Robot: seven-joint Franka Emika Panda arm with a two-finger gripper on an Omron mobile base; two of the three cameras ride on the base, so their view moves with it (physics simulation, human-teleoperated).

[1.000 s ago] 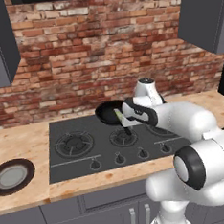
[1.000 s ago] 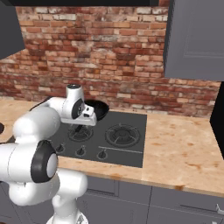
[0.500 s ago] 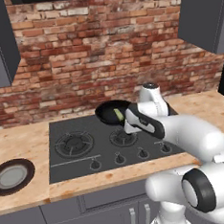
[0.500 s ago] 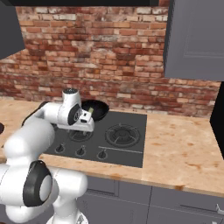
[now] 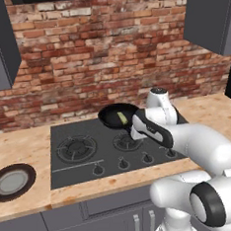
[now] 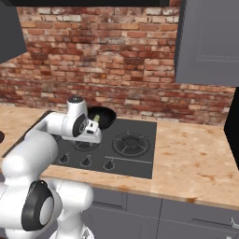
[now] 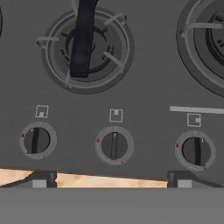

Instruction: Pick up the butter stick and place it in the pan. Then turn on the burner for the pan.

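The black pan (image 5: pixel 116 116) sits on the rear burner of the stove, and the pale yellow butter stick (image 5: pixel 122 118) lies inside it. From the right base view the pan (image 6: pixel 105 118) shows behind the hand, with the butter stick (image 6: pixel 95 120) at its near rim. My gripper (image 5: pixel 136 131) hangs in front of the pan, over the stove's front half, pointing down. It is open and holds nothing. In the hand view the gripper (image 7: pixel 111 180) hovers over a row of three knobs; the middle knob (image 7: pixel 113 145) lies straight ahead. The pan's handle (image 7: pixel 83 39) crosses a burner (image 7: pixel 85 50) above them.
The dark cooktop (image 5: pixel 82 165) has a row of knobs (image 5: pixel 122 163) along its front edge. A dark round plate with a grey centre (image 5: pixel 12 181) rests on the wooden counter at the left. A brick wall stands behind, with grey cabinets above.
My hand has pulled back from over the pan toward the stove's front and now faces the knobs. The butter stick stays in the pan. The fingers remain wide apart.
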